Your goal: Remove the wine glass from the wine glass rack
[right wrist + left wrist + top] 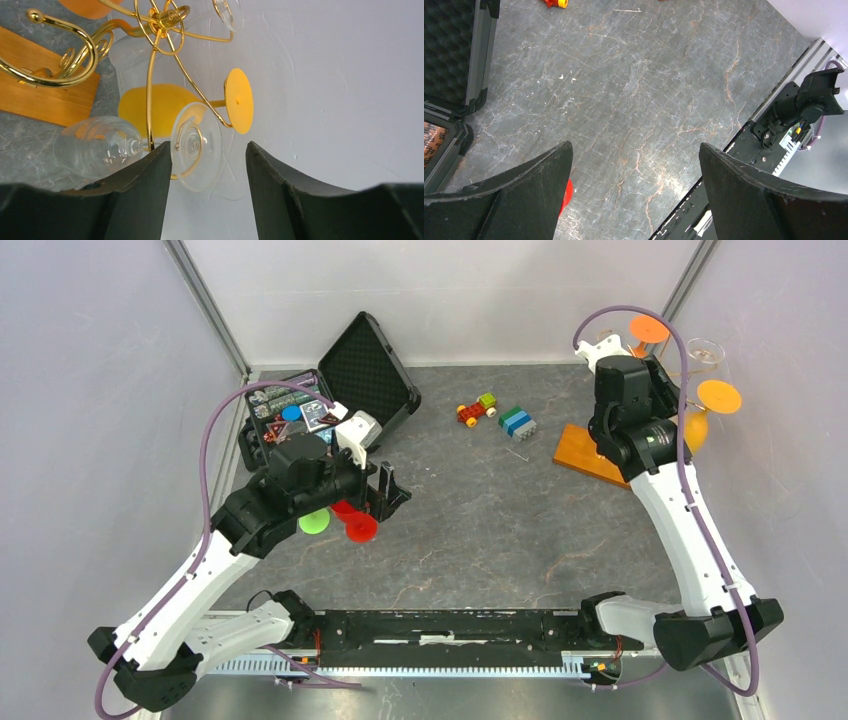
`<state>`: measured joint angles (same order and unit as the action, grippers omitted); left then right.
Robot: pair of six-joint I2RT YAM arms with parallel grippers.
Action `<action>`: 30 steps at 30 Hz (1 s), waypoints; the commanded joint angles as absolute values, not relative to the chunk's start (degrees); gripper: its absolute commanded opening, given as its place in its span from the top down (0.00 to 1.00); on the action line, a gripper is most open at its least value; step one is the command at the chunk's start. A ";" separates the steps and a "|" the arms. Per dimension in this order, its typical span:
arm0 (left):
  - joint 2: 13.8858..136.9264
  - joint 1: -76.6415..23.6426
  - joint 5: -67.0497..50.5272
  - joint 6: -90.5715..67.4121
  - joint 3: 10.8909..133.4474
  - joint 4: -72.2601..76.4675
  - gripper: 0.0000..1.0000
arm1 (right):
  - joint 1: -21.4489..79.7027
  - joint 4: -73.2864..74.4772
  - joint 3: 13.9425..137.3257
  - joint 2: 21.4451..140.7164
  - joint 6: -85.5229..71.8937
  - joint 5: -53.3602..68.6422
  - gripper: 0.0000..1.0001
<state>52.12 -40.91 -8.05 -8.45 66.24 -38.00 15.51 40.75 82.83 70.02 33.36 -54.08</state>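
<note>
The wine glass rack [150, 75] is a gold wire tree on an orange-brown wooden base [585, 455] at the table's far right. A clear wine glass [95, 147] hangs on it; its round foot [197, 145] hooks over a gold arm. My right gripper [208, 145] is open, and that foot sits between its fingertips, close to the left finger [145, 190] and apart from the right one. A yellow wine glass [155, 107] hangs just behind. My left gripper [636, 150] is open and empty above the table, left of centre.
An open black case [370, 365] holding cards stands at the back left. A toy car [477, 410] and stacked blocks [517, 422] lie mid-back. Red [360, 528] and green [315, 522] wine glasses stand upside down by the left gripper. The right wall is close behind the rack.
</note>
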 commanded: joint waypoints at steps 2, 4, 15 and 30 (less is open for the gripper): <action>51.68 -40.91 -8.14 -7.21 66.19 -36.56 0.00 | 13.91 37.83 80.98 68.56 34.33 -53.90 0.38; 51.51 -40.87 -8.03 -7.21 66.09 -36.56 0.00 | 13.71 37.44 80.60 68.48 34.65 -54.57 0.38; 51.58 -40.87 -2.13 -7.12 66.53 -38.29 0.00 | 13.69 33.11 75.58 66.39 38.32 -58.33 0.45; 51.06 -40.87 -1.80 -6.86 66.45 -38.41 0.00 | 13.34 32.72 74.23 68.18 35.33 -58.89 0.58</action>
<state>51.96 -40.91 -3.01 -8.45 66.15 -38.96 14.09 30.81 74.70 67.00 37.56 -56.93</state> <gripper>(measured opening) 0.993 0.443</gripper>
